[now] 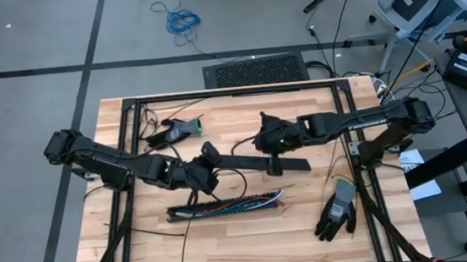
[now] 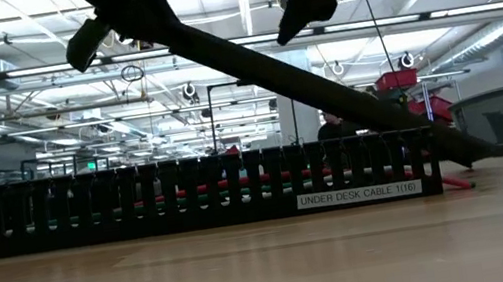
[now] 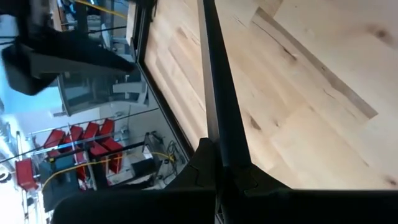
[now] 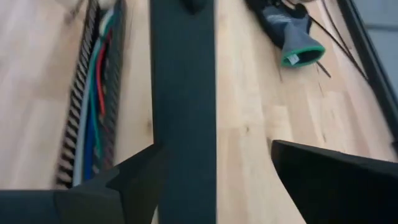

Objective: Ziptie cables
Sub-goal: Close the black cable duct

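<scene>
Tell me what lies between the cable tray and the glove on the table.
Bare wood. In the high view, the stretch of table from the cable tray to the glove holds nothing; the flat black strip lies farther back, not between them.

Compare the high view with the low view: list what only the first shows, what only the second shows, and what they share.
Only the high view shows the grey glove lying on the table, both arms whole, and the coloured cables from above.

Only the low view shows the white label on the tray and the room behind.

Both show the slotted black cable tray and the long flat black strip above it.
</scene>
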You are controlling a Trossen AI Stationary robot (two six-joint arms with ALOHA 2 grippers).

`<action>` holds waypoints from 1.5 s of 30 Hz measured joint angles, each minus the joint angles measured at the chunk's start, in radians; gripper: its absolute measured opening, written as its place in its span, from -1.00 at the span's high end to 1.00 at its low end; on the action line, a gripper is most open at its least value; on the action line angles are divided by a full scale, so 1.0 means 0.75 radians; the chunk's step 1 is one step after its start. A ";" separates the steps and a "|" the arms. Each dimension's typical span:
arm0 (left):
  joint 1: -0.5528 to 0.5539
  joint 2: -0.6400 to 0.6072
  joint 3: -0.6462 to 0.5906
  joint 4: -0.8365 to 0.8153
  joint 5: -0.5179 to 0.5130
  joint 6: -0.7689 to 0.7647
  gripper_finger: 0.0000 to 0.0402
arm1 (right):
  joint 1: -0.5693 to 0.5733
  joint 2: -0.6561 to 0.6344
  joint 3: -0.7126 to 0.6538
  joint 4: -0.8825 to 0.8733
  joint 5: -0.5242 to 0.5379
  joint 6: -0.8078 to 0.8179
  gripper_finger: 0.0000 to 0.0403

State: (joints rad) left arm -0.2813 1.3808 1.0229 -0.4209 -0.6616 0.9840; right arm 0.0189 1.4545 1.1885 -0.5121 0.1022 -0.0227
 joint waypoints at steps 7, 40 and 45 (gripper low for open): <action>0.000 0.000 0.000 0.015 -0.036 0.002 1.00 | 0.001 0.103 -0.001 0.100 0.086 -0.224 -0.61; 0.009 0.000 -0.002 0.202 -0.049 0.166 1.00 | -0.122 0.109 -0.001 0.100 -0.320 0.047 -0.67; 0.009 0.000 -0.002 0.202 -0.044 0.166 1.00 | -0.122 0.109 -0.001 0.095 -0.323 0.054 -0.61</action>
State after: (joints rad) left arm -0.2749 1.3808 1.0218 -0.2695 -0.6946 1.1088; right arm -0.0727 1.5360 1.1881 -0.4408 -0.1398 0.0182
